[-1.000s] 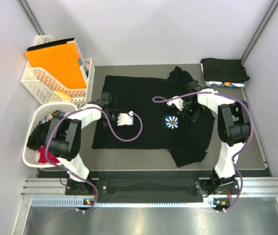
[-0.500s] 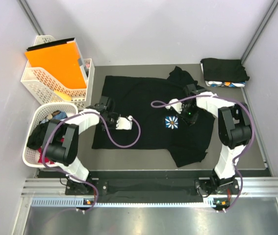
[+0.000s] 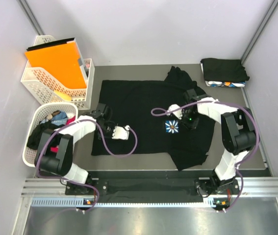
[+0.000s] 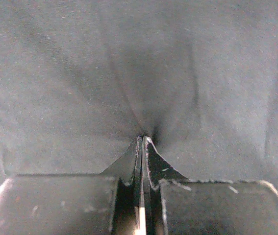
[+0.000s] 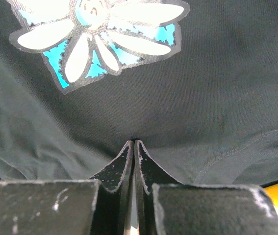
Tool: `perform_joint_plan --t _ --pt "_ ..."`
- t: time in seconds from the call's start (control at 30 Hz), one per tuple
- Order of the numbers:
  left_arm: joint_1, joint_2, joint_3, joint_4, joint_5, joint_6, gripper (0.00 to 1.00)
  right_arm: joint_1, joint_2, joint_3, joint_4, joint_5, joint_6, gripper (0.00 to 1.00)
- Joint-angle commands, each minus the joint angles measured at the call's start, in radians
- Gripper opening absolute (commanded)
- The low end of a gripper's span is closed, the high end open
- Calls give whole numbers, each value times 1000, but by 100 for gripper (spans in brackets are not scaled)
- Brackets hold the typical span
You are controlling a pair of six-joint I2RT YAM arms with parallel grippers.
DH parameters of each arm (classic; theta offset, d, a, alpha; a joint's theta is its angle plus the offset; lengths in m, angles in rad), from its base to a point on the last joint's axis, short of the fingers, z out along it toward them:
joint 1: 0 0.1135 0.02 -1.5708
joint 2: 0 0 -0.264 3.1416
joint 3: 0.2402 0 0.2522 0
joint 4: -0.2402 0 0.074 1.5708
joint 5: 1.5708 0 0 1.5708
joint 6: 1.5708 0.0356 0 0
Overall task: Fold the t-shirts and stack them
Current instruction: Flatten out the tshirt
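The black t-shirt [image 3: 143, 100] lies spread flat, its long axis across the table, hem by the left arm and sleeves by the right. The left gripper [image 4: 142, 143] is clenched on a pucker of cloth near the hem; the right gripper [image 5: 132, 143] pinches cloth just beside the flower print [image 5: 99, 34]; bare mat [image 3: 129, 161] lies on the near side — the folded stack [image 3: 224, 71] sits in the far right corner.
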Motion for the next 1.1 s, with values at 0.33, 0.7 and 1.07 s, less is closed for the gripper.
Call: perform_joint_plan --t 0.33,0.7,1.07 --pt "-5 -165 -116 -263 15 67 0 73 -131 -197 -80 -16 -2 0" --pt "-5 -242 -69 -10 -19 -97 0 63 -169 -60 29 60 38 22" --pt "-7 -198 59 372 -5 -199 33 10 -79 347 225 163 150 37"
